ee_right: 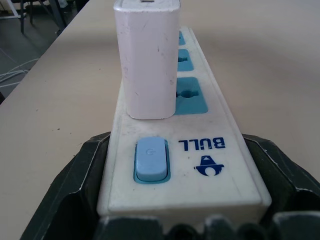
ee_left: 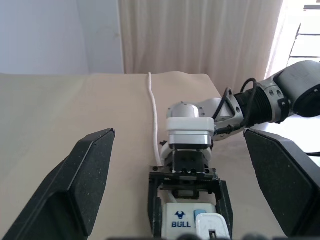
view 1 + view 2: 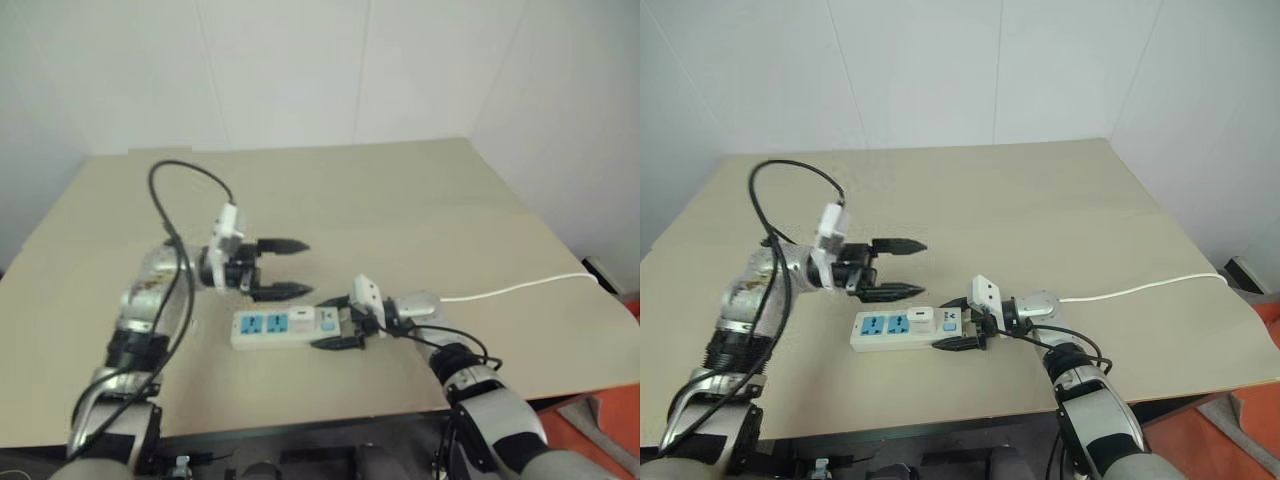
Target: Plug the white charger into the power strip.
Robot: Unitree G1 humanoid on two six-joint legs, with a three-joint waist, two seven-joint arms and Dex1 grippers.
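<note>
Pale walls stood behind a tan worktop. Left pincer hung wide and empty above the power strip, just clear of it. White charger stood upright in the socket nearest the switch end, below and slightly right of that pincer, not touching it. Right pincer was opening around the strip's switch end, one finger on each side, charger just beyond its tips. White cord trailed off to the right. Risk, as judged: if the right pincer let go with a twist, the strip could skid or the charger be tipped loose; the seating looked full but could not be confirmed.
</note>
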